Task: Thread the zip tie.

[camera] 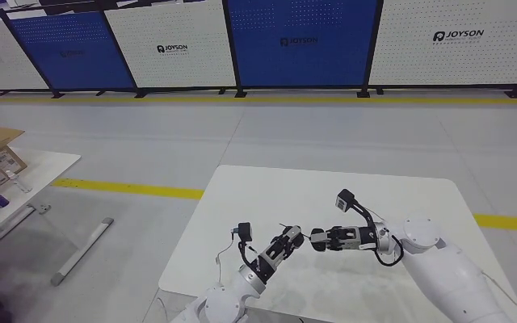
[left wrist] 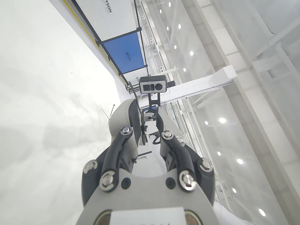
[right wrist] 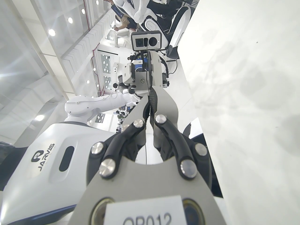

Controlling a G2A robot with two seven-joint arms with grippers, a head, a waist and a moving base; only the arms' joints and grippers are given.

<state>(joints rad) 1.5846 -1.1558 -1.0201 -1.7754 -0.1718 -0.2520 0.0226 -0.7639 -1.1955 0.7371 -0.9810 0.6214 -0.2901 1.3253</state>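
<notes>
Toward the 6 o'clock edge of the white table (camera: pixel 388 202), two grippers come nearly tip to tip. The left gripper (left wrist: pixel 145 114) has its fingers apart, with a gap between them. One thin black zip tie (right wrist: pixel 148 71) is in the air, above the table. At 3 o'clock from the left gripper, the right gripper (right wrist: pixel 150 92) is clamped on the tie. Each wrist carries one white printed label (right wrist: pixel 143 209). At 12 o'clock stand two blue panels (camera: pixel 303 65), each with a small logo.

White table (camera: pixel 420 194), blue and white pegboard panels (camera: pixel 303 40), yellow floor line (camera: pixel 121 188).
</notes>
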